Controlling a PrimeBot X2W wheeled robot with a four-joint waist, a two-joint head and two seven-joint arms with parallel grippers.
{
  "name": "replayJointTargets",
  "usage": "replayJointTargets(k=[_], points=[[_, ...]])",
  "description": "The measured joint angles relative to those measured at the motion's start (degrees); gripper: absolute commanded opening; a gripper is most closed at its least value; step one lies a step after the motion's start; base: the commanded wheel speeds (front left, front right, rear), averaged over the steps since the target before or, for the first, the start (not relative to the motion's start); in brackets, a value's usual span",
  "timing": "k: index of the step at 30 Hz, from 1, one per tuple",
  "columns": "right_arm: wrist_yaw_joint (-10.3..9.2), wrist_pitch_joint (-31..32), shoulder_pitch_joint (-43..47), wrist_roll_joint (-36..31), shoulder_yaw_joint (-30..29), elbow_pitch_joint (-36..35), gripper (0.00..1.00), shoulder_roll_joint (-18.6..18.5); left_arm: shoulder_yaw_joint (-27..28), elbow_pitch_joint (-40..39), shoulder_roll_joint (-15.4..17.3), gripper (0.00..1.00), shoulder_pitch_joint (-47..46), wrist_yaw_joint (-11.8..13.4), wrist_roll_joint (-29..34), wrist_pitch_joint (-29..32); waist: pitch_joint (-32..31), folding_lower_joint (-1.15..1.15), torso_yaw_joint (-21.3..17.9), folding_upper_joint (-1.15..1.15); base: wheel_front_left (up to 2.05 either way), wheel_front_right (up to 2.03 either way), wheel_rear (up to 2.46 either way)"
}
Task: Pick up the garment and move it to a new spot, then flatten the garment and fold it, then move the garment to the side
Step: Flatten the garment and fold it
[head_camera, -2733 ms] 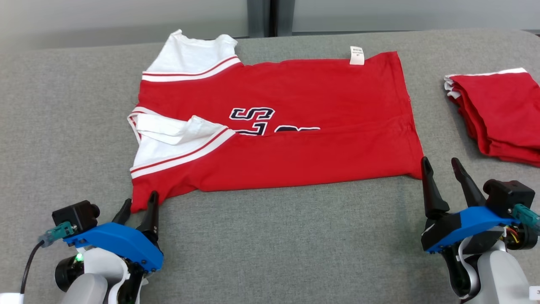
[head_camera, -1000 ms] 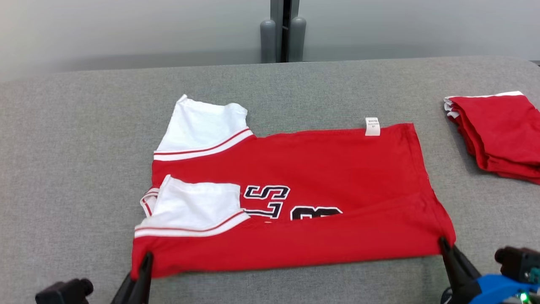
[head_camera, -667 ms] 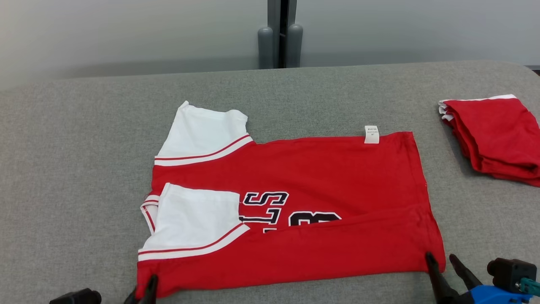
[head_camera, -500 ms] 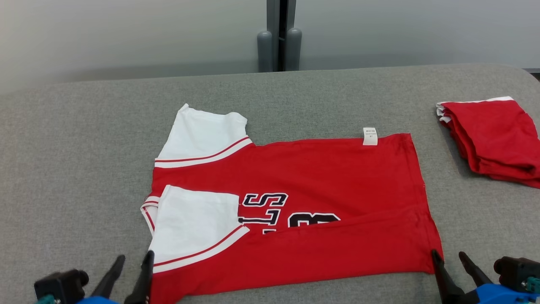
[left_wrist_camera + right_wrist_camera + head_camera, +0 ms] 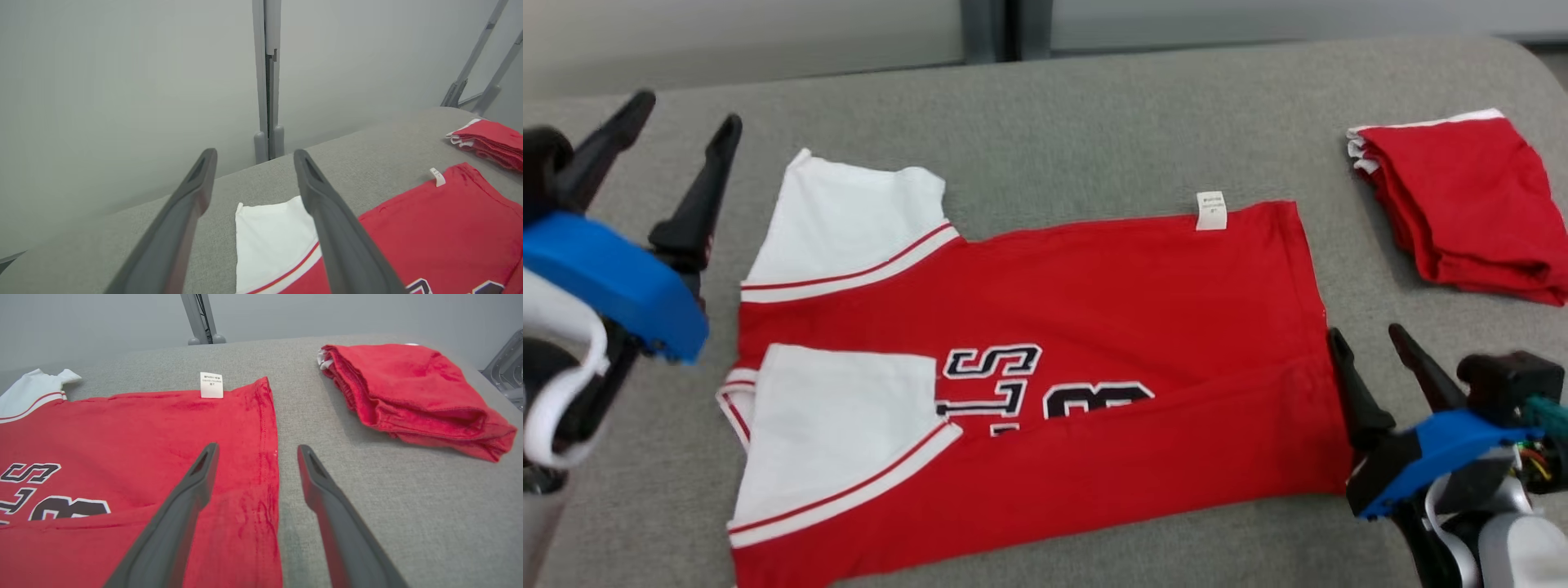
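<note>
Left gripper (image 5: 255, 153) is hanging with its two fingers (image 5: 335, 228) apart, gripping nothing. Below it, the garment (image 5: 441, 228) is lying flat on the grey table (image 5: 367, 155), its white sleeve (image 5: 273, 241) showing between the fingers. A folded red pile (image 5: 490, 143) is sitting well apart, at the far right

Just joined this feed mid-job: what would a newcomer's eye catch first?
A red shirt with white sleeves lies spread on the grey table, its near edge folded over the black lettering. Folded red clothes sit at the far right. The left gripper and right gripper stand open at the shirt's two ends.
</note>
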Motion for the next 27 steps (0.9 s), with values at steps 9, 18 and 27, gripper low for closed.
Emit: replayJointTargets(k=[9, 18, 27], points=[[0.0, 0.1, -10.1, -0.7, 7.5, 0.3, 1.0, 0.0, -3.7, 16.1, 1.4, 1.0, -16.5, -4.8, 0.5, 11.1, 10.1, 0.01, -5.5, 0.0, 0.0, 0.0, 0.0], [0.0, -2.3, -14.7, 0.9, 11.7, 3.2, 1.0, 0.0, -5.6, 27.5, 2.2, 1.0, -20.8, -6.5, 0.2, 15.3, 15.1, 0.01, -9.7, 0.0, 0.0, 0.0, 0.0], [0.0, -3.5, -16.3, 1.4, 11.8, 5.1, 1.0, 0.0, -5.6, 30.7, 2.1, 0.29, -20.9, -7.0, -3.5, 20.1, 16.0, 0.0, -10.6, 0.0, 0.0, 0.0, 0.0]])
